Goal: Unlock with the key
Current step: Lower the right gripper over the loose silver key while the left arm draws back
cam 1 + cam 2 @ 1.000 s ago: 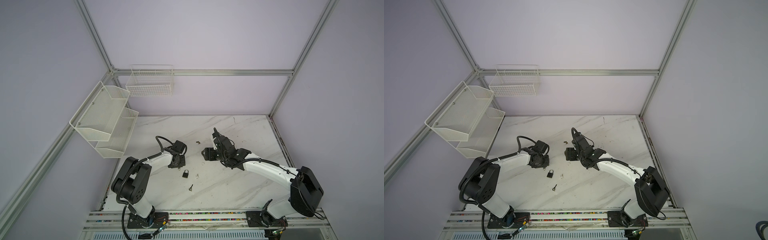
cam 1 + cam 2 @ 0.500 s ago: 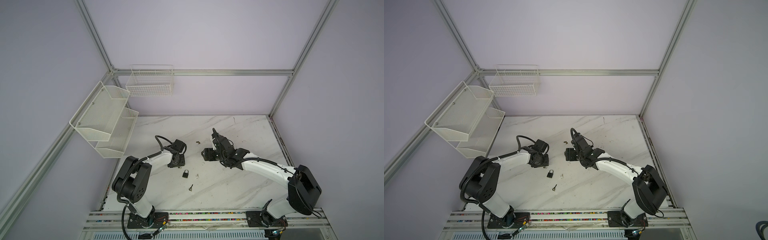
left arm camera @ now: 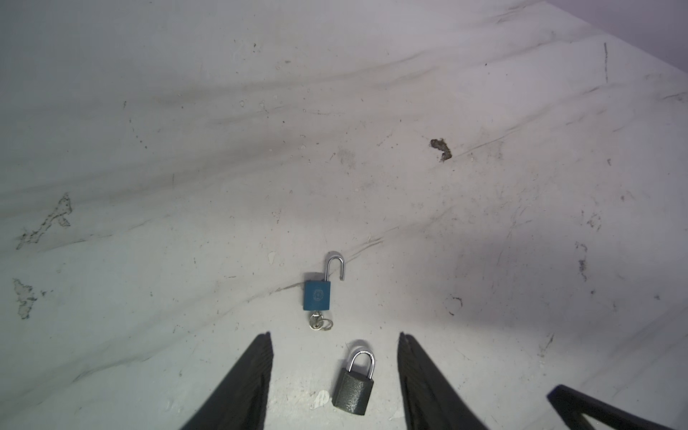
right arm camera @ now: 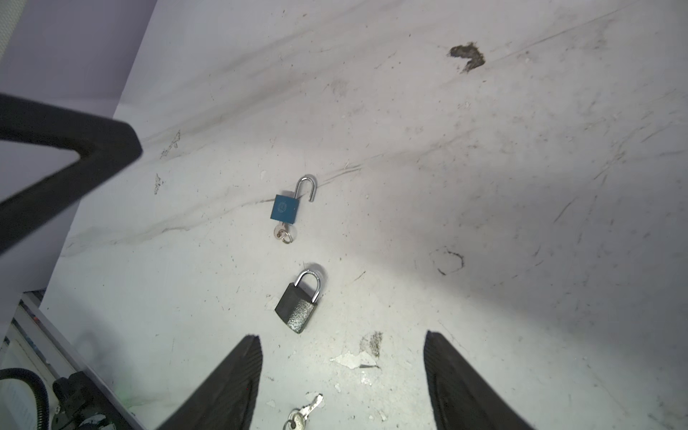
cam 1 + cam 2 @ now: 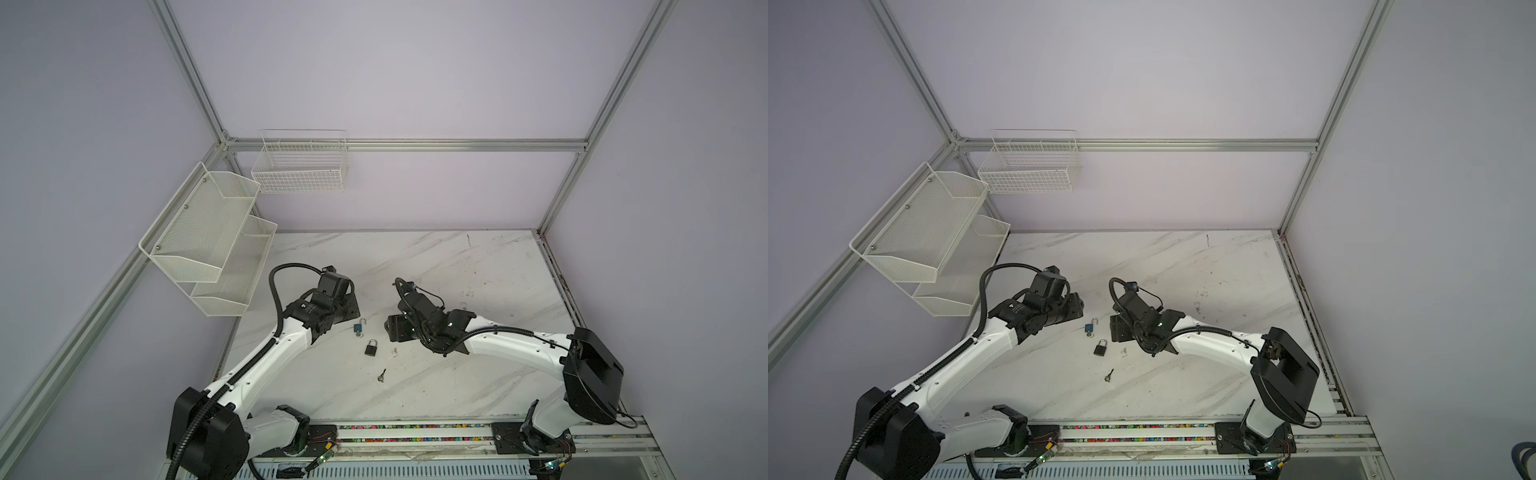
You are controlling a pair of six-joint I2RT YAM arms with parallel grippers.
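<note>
A blue padlock point(image 3: 317, 294) lies flat on the marble table, its shackle swung open and a key point(image 3: 318, 322) with a small ring stuck in its base. It also shows in both top views point(image 5: 359, 327) point(image 5: 1090, 327) and in the right wrist view point(image 4: 284, 209). My left gripper point(image 3: 335, 337) is open and holds nothing, just short of the blue padlock. A black padlock point(image 3: 353, 387) with a closed shackle lies on the table between its fingers. My right gripper point(image 4: 341, 335) is open and empty, hovering over a loose key point(image 4: 301, 413).
The black padlock point(image 5: 371, 347) and the loose key point(image 5: 381, 375) lie in a row toward the table's front. White mesh shelves point(image 5: 208, 245) and a wire basket point(image 5: 299, 166) hang on the left and back walls. The table top point(image 5: 457, 270) is chipped and stained.
My left gripper has opened and risen, uncovering the blue padlock with its shackle open. The right arm has moved closer to the padlocks.
</note>
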